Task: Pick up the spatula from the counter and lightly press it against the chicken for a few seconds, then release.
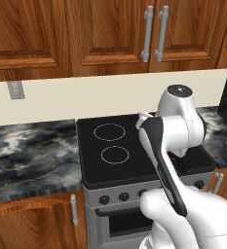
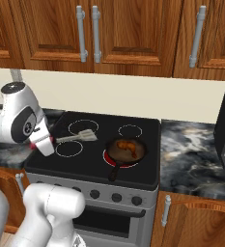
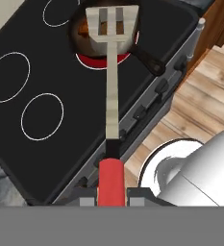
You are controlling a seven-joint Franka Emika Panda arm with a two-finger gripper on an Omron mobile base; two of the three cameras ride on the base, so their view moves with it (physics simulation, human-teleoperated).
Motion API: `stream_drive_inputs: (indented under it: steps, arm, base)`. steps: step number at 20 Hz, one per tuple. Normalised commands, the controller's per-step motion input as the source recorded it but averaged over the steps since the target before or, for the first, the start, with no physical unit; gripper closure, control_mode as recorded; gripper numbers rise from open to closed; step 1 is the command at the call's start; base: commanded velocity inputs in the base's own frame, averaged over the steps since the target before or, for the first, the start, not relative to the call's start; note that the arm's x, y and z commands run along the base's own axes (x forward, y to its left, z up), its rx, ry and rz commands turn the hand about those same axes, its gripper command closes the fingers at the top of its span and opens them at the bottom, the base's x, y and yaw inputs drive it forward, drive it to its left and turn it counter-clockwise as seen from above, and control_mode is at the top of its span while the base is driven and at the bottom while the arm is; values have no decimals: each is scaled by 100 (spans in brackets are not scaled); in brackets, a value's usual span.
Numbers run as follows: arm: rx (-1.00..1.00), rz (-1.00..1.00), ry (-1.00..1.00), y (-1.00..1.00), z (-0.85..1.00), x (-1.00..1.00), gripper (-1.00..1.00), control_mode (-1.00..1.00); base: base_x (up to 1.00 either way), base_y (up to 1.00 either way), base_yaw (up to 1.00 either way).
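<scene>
Wooden cabinets (image 2: 133, 34) hang above a black stove (image 2: 147, 137), and the gripper (image 3: 111, 192) is pinched on the red handle of the spatula (image 3: 112, 96). The spatula's long axis runs straight ahead from the gripper, its slotted blade raised off the cooktop. Ahead of the blade and lower down sits the pan (image 2: 126, 150) with the chicken (image 2: 129, 144). The press probably needs a move forward and down over the pan's near rim, with bare cooktop between.

White arm (image 1: 176, 131) blocks right half of black stove (image 1: 100, 165); two ring burners (image 1: 110, 132) visible, marble counter (image 1: 27, 155) left.
</scene>
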Motion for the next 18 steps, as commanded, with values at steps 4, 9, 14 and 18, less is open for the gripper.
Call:
stream_drive_inputs:
  steps: [4, 9, 14, 18]
  arm:
    - [0, -10, 0, -12, -10, 26, 100, -100]
    - [0, -8, 0, -21, -16, 14, 100, -100]
    - [0, -8, 0, -18, -19, 17, 100, -100]
    - [0, -8, 0, -3, -16, 25, 100, -100]
  base:
    - [0, 0, 0]
    - [0, 0, 0]
    - [0, 0, 0]
    - [0, 0, 0]
